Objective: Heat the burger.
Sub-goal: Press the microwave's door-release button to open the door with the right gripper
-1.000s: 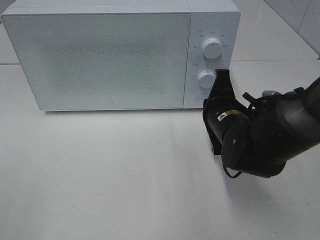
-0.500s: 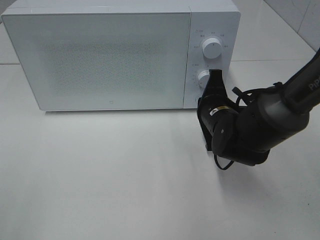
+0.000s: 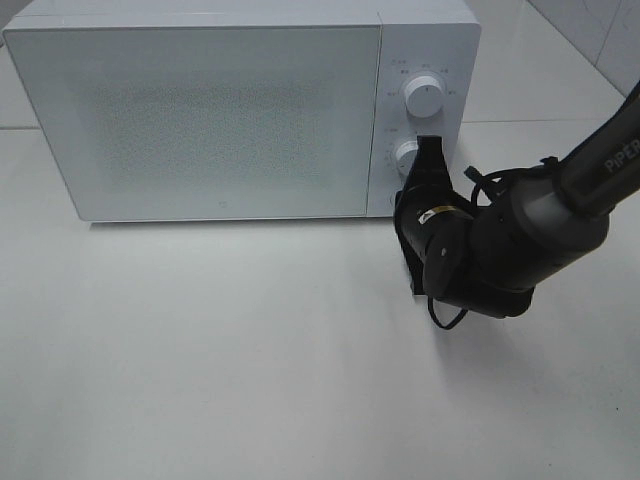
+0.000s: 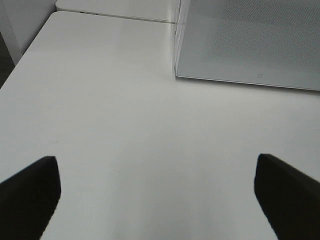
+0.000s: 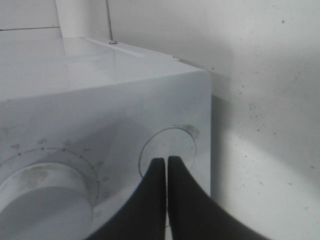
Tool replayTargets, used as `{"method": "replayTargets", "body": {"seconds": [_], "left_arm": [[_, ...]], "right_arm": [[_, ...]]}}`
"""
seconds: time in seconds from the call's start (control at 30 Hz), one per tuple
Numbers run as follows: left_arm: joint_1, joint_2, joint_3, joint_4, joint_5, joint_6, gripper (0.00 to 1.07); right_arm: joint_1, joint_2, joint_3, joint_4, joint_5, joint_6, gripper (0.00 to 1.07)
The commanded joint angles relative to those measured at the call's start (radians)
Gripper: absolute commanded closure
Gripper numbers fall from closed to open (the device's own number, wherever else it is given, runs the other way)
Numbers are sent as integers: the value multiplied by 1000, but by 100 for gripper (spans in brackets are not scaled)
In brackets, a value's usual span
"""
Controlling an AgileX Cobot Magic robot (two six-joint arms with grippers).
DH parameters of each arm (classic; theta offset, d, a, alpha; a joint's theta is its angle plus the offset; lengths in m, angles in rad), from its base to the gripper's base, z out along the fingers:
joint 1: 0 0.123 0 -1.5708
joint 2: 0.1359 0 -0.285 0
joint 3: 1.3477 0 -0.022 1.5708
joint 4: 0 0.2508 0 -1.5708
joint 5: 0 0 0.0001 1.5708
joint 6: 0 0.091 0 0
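We find the microwave (image 3: 240, 110) at the rear of the tabletop (image 3: 200, 350). Its door (image 3: 150, 150) occupies the left, the control panel (image 3: 440, 50) the right. There the upper knob (image 3: 424, 97) sits above the lower knob (image 3: 405, 155), and the round button (image 5: 175, 142) lies below both. The right gripper (image 3: 431, 150) sits directly in front of that button.

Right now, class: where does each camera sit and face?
Exterior high: above the table, looking down at the microwave; right arm and shut right hand show.
Left wrist: high over the table, facing the bare tabletop, with the microwave door at the upper right; open left hand shows.
Right wrist: close up, facing the button; shut right hand shows.
All three share the microwave.
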Motion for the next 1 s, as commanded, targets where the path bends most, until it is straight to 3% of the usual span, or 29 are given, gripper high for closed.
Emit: {"method": "replayTargets", "body": {"seconds": [0.03, 1.0], "left_arm": [[1, -7, 5, 0, -14, -6, 9], [1, -7, 5, 0, -14, -6, 9]], "right_arm": [[-2, 8, -23, -22, 2, 5, 107], [-5, 82, -95, 17, -82, -10, 107]]}}
